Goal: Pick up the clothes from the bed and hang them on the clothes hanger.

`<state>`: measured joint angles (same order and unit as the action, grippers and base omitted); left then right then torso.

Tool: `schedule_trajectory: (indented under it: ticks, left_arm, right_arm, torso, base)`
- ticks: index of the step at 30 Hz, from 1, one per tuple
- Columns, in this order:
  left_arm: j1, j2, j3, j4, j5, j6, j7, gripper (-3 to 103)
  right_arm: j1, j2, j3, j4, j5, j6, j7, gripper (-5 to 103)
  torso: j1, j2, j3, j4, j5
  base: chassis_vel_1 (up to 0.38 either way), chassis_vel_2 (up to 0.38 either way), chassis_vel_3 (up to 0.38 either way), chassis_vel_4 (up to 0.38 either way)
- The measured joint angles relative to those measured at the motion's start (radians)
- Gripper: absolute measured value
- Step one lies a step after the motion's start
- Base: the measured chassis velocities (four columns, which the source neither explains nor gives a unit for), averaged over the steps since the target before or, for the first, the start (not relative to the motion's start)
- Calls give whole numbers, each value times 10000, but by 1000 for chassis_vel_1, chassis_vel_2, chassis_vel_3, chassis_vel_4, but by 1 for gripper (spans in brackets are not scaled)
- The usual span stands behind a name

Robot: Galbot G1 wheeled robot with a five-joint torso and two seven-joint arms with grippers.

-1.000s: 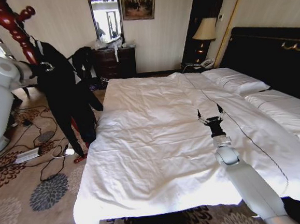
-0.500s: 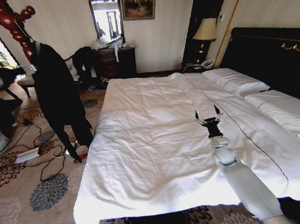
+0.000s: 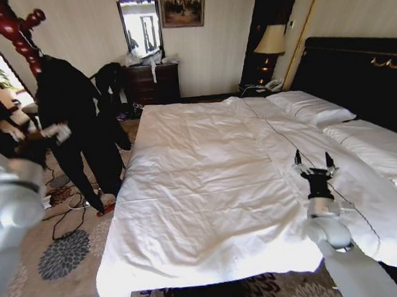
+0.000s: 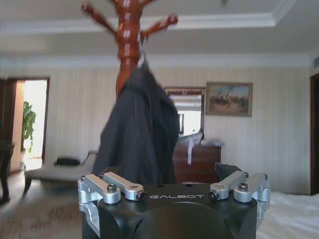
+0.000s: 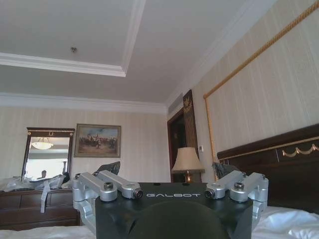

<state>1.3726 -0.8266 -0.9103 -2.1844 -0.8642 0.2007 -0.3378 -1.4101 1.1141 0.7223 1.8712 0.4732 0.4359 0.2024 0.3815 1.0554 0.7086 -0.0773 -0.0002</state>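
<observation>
**Coat on the stand, bed bare**

The right claw hovers over the smooth white bed, prongs spread and empty. The left claw, also spread, holds nothing. Beyond, the limp black clothes drape the glossy turned-wood clothes hanger — hung, apparently.

The clothes hang on the clothes hanger, left of the bed.

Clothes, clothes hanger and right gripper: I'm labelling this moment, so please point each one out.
clothes [image 3: 72,110], head view, on the upper body of the hanging garment.
clothes hanger [image 4: 128,47], left wrist view, on the turned pole below the pegs.
right gripper [image 3: 314,161], head view, midway between its spread fingertips.
</observation>
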Motion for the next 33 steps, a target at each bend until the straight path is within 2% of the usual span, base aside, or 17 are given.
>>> schedule_trajectory:
  ticks: [1, 2, 3, 6, 8, 10, 11, 12, 14, 16, 17, 18, 19, 20, 21, 26, 33]
  left_arm:
    - [284, -622, 128, -208, 219, -30, 85, 100]
    - [610, -1389, 343, -563, 495, -44, 180, 100]
    - [610, -1389, 343, -563, 495, -44, 180, 100]
    - [1271, -2414, 746, -1216, 1327, -49, 467, 100]
    - [1512, -2650, 847, -1416, 1642, -63, 563, 100]
    - [1932, -2996, 977, -1639, 2406, -170, 843, 100]
    - [2285, -3291, 1038, -1746, 3252, -349, 1191, 100]
    - [2477, -3449, 1077, -1797, 3642, -455, 1359, 100]
    - [2632, -3579, 1121, -1851, 3921, -546, 1476, 100]
    - [2875, -3771, 1194, -2008, 4275, -731, 1658, 100]
    - [2958, -3838, 1222, -2070, 4370, -816, 1732, 100]
    - [2958, -3838, 1222, -2070, 4370, -816, 1732, 100]
    - [3003, -3886, 1244, -2104, 4416, -869, 1779, 100]
    - [3080, -3986, 1316, -2181, 4450, -938, 1887, 100]
    - [3131, -4064, 1384, -2231, 4449, -948, 1966, 100]
    - [3349, -4409, 1607, -2262, 4542, -964, 2390, 100]
    - [3415, -4498, 1649, -2250, 4523, -934, 2555, 100]
  right_arm:
    - [-27, 157, -161, 71, -139, -30, 2, 100]
    - [-31, 253, -463, 139, -478, -135, 65, 100]
    - [-31, 253, -463, 139, -478, -135, 65, 100]
    - [-135, 236, -911, 476, -1321, -484, 232, 100]
    - [-242, 239, -991, 661, -1536, -612, 287, 100]
    - [-488, 273, -1108, 1034, -1777, -834, 439, 100]
    - [-803, 293, -1212, 1448, -2024, -1132, 652, 100]
    - [-1000, 270, -1260, 1728, -2247, -1377, 851, 100]
    - [-1235, 155, -1284, 2047, -2446, -1691, 1077, 100]
    - [-1845, -490, -1271, 2962, -2535, -2977, 1885, 100]
    - [-2084, -894, -1216, 3396, -2152, -3793, 2366, 100]
    - [-2084, -894, -1216, 3396, -2152, -3793, 2366, 100]
    - [-2227, -1212, -1162, 3715, -1644, -4373, 2707, 100]
    - [-2403, -1701, -1032, 4210, -618, -5175, 3210, 100]
    - [-2452, -1943, -961, 4417, -103, -5459, 3382, 100]
    - [-2445, -2294, -904, 4788, 691, -5588, 3186, 100]
    - [-2378, -2258, -956, 4666, 662, -5102, 2529, 100]
  torso:
    - [-1, 1, -1, -5, -6]
    - [0, 0, 0, -9, 10]
    - [0, 0, 0, -9, 10]
    - [5, -2, 2, -2, 1]
    - [4, -2, 1, -3, 5]
    - [2, -1, 1, -5, 4]
    - [3, -2, 1, -8, 7]
    - [3, -2, 1, -7, 6]
    - [3, -2, 1, -5, 5]
    - [2, -1, 1, -8, 4]
    - [2, -1, 1, -11, 2]
    - [2, -1, 1, -11, 2]
    - [2, -1, 0, -11, 1]
    - [2, -1, 1, -8, 2]
    - [3, -2, 2, -6, 2]
    - [2, -2, 2, -6, 3]
    - [2, -2, 2, -6, 3]
  base:
    - [0, 0, 0, 0]
    - [0, 0, 0, 0]
    - [0, 0, 0, 0]
    - [0, 0, 0, 0]
    - [0, 0, 0, 0]
    - [0, 0, 0, 0]
    - [0, 0, 0, 0]
    - [0, 0, 0, 0]
    - [0, 0, 0, 0]
    - [0, 0, 0, 0]
    - [0, 0, 0, 0]
    - [0, 0, 0, 0]
    - [0, 0, 0, 0]
    - [0, 0, 0, 0]
    - [0, 0, 0, 0]
    - [0, 0, 0, 0]
    - [0, 0, 0, 0]
